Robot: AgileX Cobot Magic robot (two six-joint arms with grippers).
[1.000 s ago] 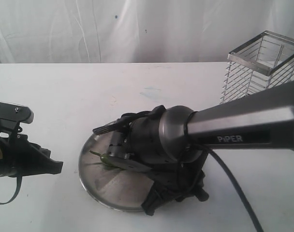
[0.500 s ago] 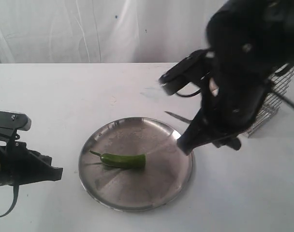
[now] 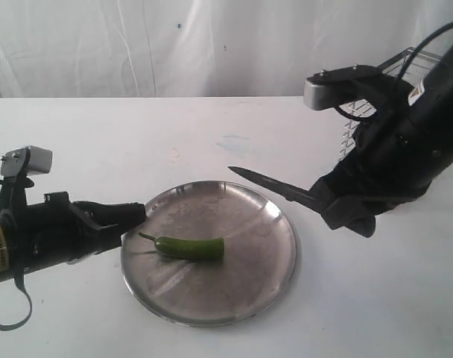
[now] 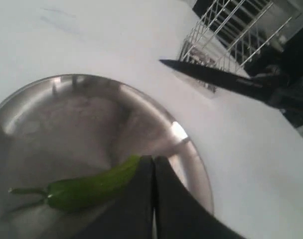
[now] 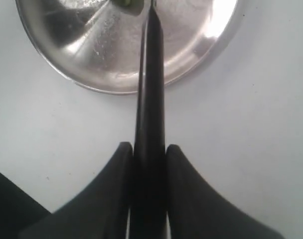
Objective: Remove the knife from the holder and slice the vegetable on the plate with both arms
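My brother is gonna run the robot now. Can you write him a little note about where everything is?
Right gripper: shut on the knife, blade pointing at the plate.
Left gripper: shut, empty, beside the plate's edge near the chili stem.
Chili: whole, lying on the plate.
Done: knife out of the holder.
Left: steady the chili, slice it.

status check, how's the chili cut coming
Left gripper shut, empty, by plate rim. Right gripper shut on knife, blade toward plate. Chili whole on plate. Path clear.
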